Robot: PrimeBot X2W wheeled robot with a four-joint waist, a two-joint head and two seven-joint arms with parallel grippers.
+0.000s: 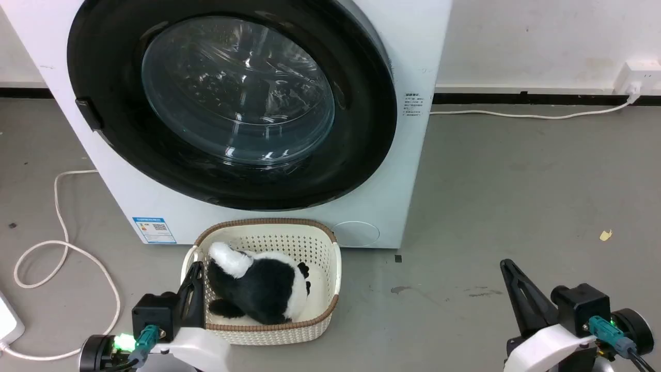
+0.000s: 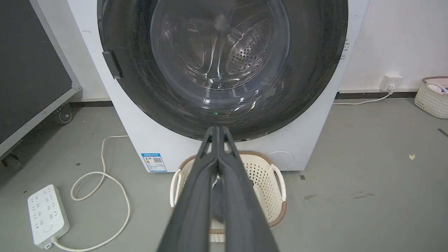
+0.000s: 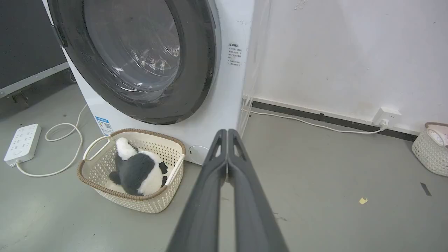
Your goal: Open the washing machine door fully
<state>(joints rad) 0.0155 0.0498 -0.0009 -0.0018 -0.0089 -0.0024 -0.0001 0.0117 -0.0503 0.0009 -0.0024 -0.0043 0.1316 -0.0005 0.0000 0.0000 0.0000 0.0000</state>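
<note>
The washing machine door is a big round door with a glossy black rim and bulging clear glass; it lies flat against the white machine, closed. A small dark handle tab sits on its left rim. The door also faces the left wrist camera, and in the right wrist view the door is at the upper left. My left gripper is shut and empty at the lower left, over the basket's rim. My right gripper is shut and empty at the lower right, above bare floor.
A cream basket holding a black-and-white plush toy stands on the floor right before the machine. A white cable loops at the left, leading to a power strip. Another basket stands far right by the wall.
</note>
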